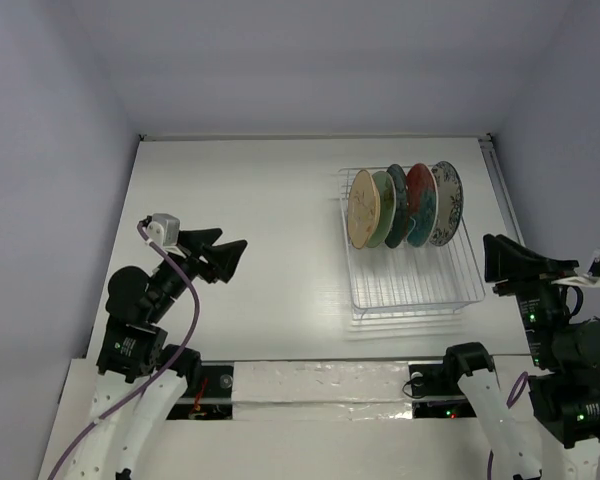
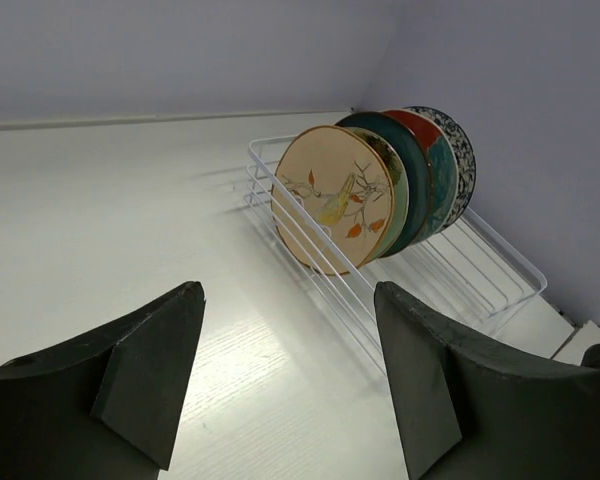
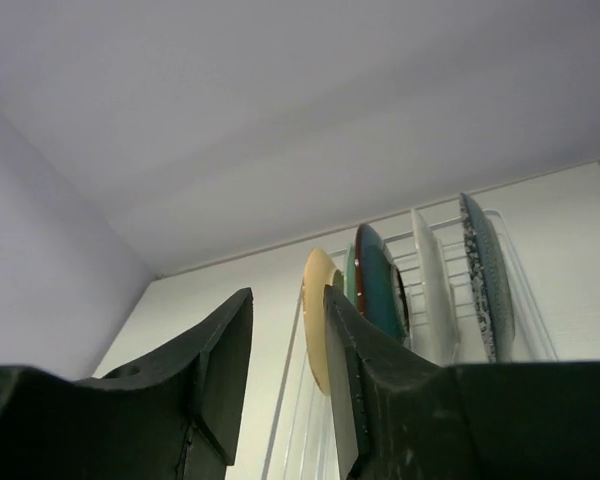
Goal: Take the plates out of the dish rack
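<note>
The white wire dish rack [image 1: 412, 288] stands on the right half of the table, and several plates stand upright in its far end. From left to right they are tan [image 1: 362, 208], pale green [image 1: 382, 212], dark teal [image 1: 399, 205], red [image 1: 421, 200] and blue-rimmed white [image 1: 446, 203]. My left gripper [image 1: 232, 242] hovers open over the table well left of the rack, pointing toward it. In the left wrist view its fingers [image 2: 150, 370] frame bare table, with the tan leaf plate [image 2: 335, 200] ahead. My right gripper [image 1: 489, 262] is open and empty just right of the rack. Its fingertips [image 3: 238, 340] point at the plate edges [image 3: 315, 320].
Pale walls close in the table on the left, back and right. The near half of the rack [image 2: 500, 270] holds no plates. The white tabletop [image 1: 250, 190] stretches between the left gripper and the rack. Both arm bases sit at the near edge.
</note>
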{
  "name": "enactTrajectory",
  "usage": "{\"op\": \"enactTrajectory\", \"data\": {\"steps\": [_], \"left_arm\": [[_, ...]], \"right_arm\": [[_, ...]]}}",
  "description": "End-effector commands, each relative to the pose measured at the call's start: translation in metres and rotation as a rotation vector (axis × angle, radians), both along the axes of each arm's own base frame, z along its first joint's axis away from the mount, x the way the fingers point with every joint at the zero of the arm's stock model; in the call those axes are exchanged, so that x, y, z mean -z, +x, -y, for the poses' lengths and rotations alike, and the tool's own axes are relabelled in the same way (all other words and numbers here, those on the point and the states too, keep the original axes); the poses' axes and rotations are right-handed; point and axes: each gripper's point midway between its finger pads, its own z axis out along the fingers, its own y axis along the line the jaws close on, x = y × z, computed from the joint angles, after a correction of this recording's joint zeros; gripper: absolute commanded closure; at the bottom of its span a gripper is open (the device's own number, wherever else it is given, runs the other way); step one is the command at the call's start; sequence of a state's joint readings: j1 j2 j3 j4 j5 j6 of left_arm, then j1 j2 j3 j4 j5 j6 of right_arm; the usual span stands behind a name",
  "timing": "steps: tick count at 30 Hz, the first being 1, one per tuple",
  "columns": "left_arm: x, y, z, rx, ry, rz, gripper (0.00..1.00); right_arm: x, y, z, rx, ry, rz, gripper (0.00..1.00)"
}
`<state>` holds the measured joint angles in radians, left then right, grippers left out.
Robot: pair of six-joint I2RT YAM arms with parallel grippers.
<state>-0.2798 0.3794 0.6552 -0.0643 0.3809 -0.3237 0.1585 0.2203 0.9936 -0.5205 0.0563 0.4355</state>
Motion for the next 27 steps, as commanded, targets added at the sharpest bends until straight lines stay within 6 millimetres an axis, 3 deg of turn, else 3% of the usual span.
{"op": "enactTrajectory", "data": {"steps": [1,2,4,7,10,11,14,19,20,22,27], "left_arm": [[-0.018,-0.003,0.002,0.022,0.005,0.051,0.33],[-0.018,-0.004,0.002,0.018,0.005,0.055,0.32],[-0.022,-0.006,0.001,0.018,0.0,0.07,0.33],[-0.024,-0.009,0.001,0.024,-0.017,0.085,0.43],[-0.02,-0.003,-0.004,-0.022,-0.034,0.049,0.61],[-0.019,-0.001,-0.006,-0.04,-0.04,0.037,0.77],[-0.007,0.008,-0.007,-0.062,-0.026,-0.022,1.0],[0.015,0.028,-0.013,-0.134,0.005,-0.133,1.0],[0.017,0.031,-0.015,-0.146,0.007,-0.144,1.0],[0.021,0.033,-0.015,-0.156,0.0,-0.165,1.0],[0.035,0.03,-0.011,-0.13,0.012,-0.233,1.0]], "right_arm": [[-0.012,-0.005,-0.02,-0.113,-0.024,0.041,0.57],[-0.011,-0.005,-0.031,-0.173,-0.042,0.044,0.58],[-0.012,-0.004,-0.046,-0.256,-0.071,0.046,0.74],[-0.006,0.015,-0.062,-0.332,-0.095,-0.014,1.0],[0.001,0.029,-0.08,-0.429,-0.102,-0.056,1.0],[0.003,0.031,-0.082,-0.443,-0.098,-0.063,1.0],[0.008,0.042,-0.082,-0.433,-0.085,-0.09,1.0],[0.03,0.06,-0.096,-0.461,-0.09,-0.186,1.0],[0.037,0.073,-0.093,-0.406,-0.092,-0.226,1.0],[0.043,0.074,-0.105,-0.414,-0.119,-0.272,1.0],[0.071,0.114,-0.093,-0.179,-0.212,-0.436,1.0]]}}
